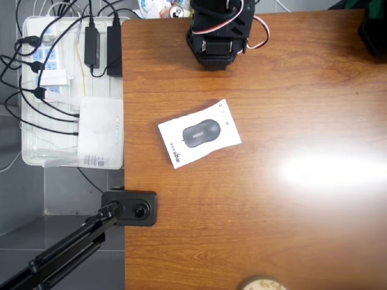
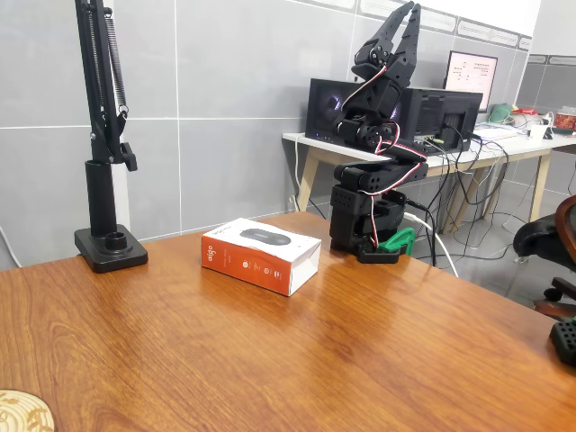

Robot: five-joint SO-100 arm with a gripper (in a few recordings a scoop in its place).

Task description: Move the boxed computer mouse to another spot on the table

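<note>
Fixed view: boxed computer mouse [image 2: 261, 255] below-left of hand [image 2: 402, 20]

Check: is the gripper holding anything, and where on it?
Nothing is held. The gripper points up, folded above the arm's base, nothing between its fingers. The box lies flat on the table, apart from it.

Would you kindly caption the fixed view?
Gripper raised open, boxed computer mouse untouched on the table.

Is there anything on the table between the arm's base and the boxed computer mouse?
No. In both views only bare table separates the arm's base from the boxed computer mouse.
</note>
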